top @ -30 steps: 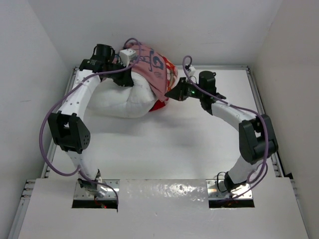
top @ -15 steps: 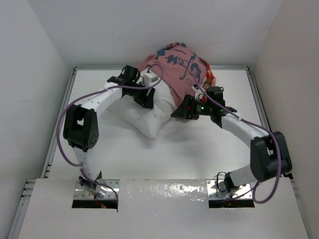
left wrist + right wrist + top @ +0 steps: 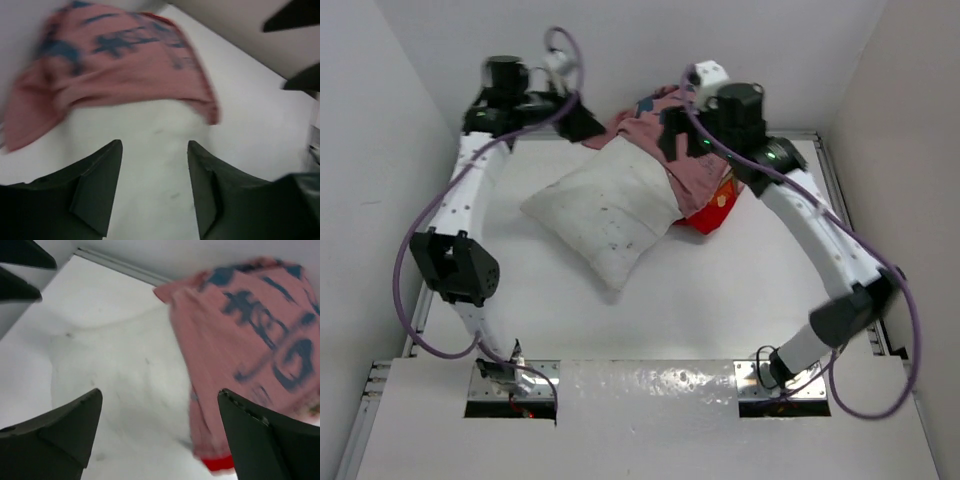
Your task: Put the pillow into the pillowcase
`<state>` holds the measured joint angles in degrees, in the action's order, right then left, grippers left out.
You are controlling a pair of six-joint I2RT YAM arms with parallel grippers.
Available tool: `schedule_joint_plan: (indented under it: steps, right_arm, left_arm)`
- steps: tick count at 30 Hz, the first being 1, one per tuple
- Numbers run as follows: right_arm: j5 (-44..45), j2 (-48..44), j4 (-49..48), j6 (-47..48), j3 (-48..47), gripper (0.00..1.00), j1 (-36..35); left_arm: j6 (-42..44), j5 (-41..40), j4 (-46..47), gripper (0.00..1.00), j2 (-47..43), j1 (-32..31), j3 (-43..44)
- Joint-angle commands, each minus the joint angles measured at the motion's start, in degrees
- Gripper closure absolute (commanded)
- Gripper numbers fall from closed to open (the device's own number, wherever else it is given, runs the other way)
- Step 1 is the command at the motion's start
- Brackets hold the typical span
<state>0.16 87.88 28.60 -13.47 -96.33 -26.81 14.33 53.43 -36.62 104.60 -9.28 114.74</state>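
Lying below left claw (image 3: pixel 154 150) and right claw (image 3: pixel 159 392), pillow (image 3: pixel 605 215) pokes from pillowcase (image 3: pixel 688 180)

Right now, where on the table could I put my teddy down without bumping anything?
The big bare patch of table lies between the pillow and the near edge. The back is crowded: the pillowcase drapes over the pillow there, with the left gripper and right gripper open above.

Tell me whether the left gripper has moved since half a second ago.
Yes. The left gripper went from over the pillow up to the table's far rail.
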Motion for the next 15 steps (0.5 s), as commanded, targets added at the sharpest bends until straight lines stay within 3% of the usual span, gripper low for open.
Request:
schedule_joint_plan:
  steps: [1, 2, 3, 4, 5, 7, 9, 10, 11, 12, 14, 15]
  right_arm:
    - [6.3, 15.5, 4.5, 3.9, -11.9, 0.01, -4.7]
    - [6.6, 24.3, 5.3, 0.9, -22.3, 0.01, -5.3]
    - [7.0, 28.4, 6.3, -0.2, -27.2, 0.01, -5.7]
    - [7.7, 32.1, 5.8, -0.9, -31.6, 0.01, -6.1]
    - [8.8, 35.3, 4.6, -0.8, -35.5, 0.01, -7.6]
    - [8.9, 40.5, -2.1, -0.3, -31.9, 0.01, -8.8]
    - [7.3, 42.3, -5.4, -1.2, -28.0, 0.04, -10.2]
    - [6.9, 42.5, -4.9, -1.7, -25.1, 0.12, -10.6]
    - [6.9, 42.1, -4.2, -3.8, -23.1, 0.27, -10.8]
    - [7.5, 39.9, -2.8, -5.0, -20.7, 0.57, -10.6]
    - [10.0, 35.3, -4.7, -5.1, -9.1, 0.91, -9.8]
    - [10.5, 32.4, -5.9, -5.1, -4.6, 1.00, -9.3]
  left_arm:
    - [-18.1, 2.9, 13.0, 0.51, 0.5, 15.1, -7.1]
    - [-18.2, -1.5, 13.2, 0.59, 1.0, 16.5, -9.1]
    - [-16.5, -4.2, 11.5, 0.59, 1.7, 17.4, -9.4]
    - [-14.8, -7.3, 10.0, 0.56, 3.4, 18.1, -9.6]
    - [-11.5, -13.5, 8.9, 0.43, 4.1, 18.2, -10.6]
    - [-9.1, -16.2, 7.9, 0.32, 6.6, 18.2, -11.7]
    - [-6.8, -19.0, 6.6, 0.31, 9.3, 18.2, -12.2]
    - [-6.1, -19.6, 6.1, 0.31, 10.1, 18.2, -12.0]
    - [-4.8, -20.1, 5.9, 0.31, 10.6, 18.2, -11.9]
    - [-4.3, -20.2, 5.7, 0.31, 11.3, 18.2, -12.0]
    - [-3.9, -19.5, 5.8, 0.31, 11.5, 18.2, -12.7]
    - [-3.9, -18.7, 5.8, 0.31, 11.5, 18.2, -13.0]
